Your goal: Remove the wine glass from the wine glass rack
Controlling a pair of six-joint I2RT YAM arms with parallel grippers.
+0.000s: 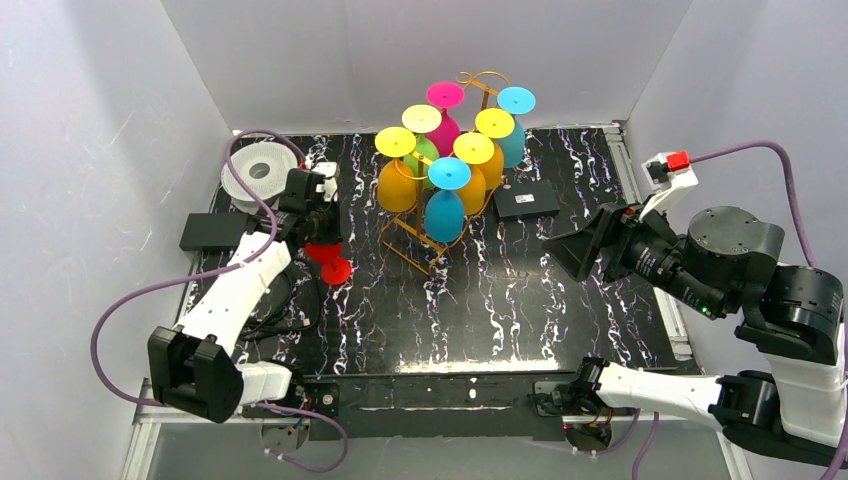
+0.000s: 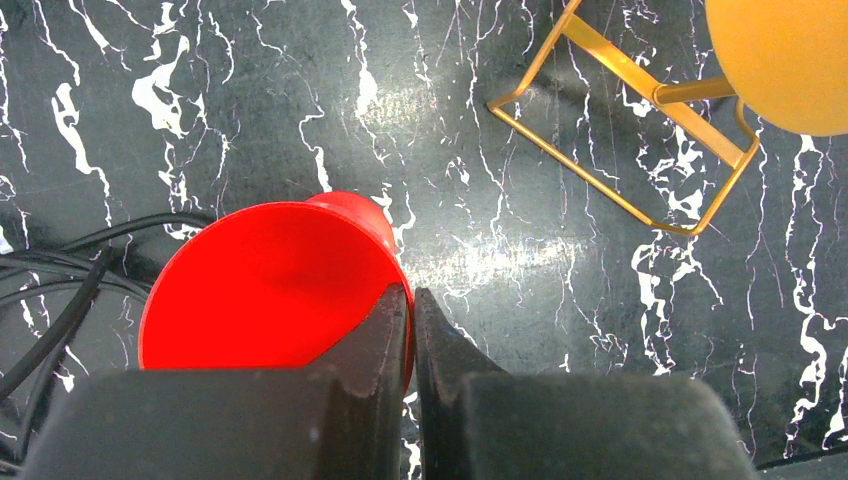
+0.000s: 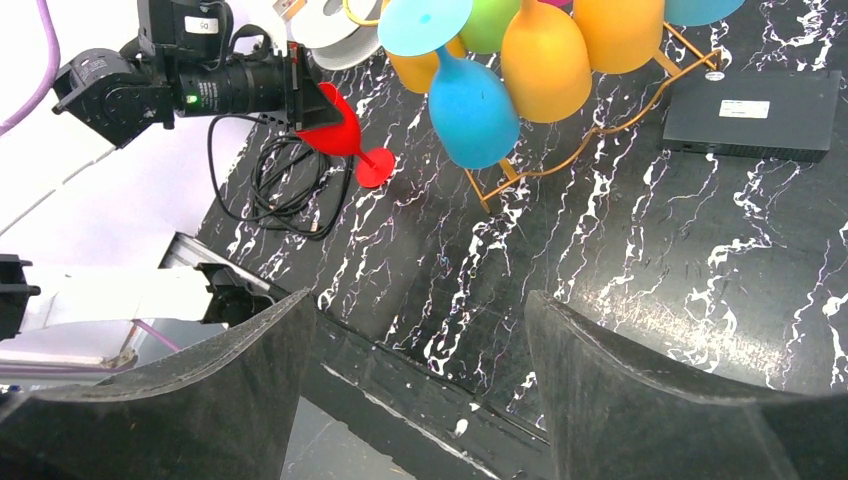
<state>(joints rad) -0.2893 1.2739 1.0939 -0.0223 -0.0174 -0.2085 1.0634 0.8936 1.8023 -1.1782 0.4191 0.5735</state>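
A red wine glass (image 1: 328, 256) hangs tilted to the left of the wine glass rack (image 1: 409, 251), clear of the wire. My left gripper (image 2: 411, 295) is shut on the rim of its bowl (image 2: 265, 285). Its foot (image 3: 375, 168) is down at the black mat; I cannot tell whether it touches. The golden wire rack (image 2: 640, 72) carries several upside-down coloured glasses, a blue one (image 1: 444, 210) nearest the front. My right gripper (image 1: 566, 246) hovers open to the right of the rack, nothing between its fingers (image 3: 240, 390).
A white spool (image 1: 260, 175) and a flat black box (image 1: 212, 232) sit at the back left. Another black box (image 1: 527, 200) lies right of the rack. Loose black cables (image 3: 280, 180) lie under the left arm. White walls enclose the table.
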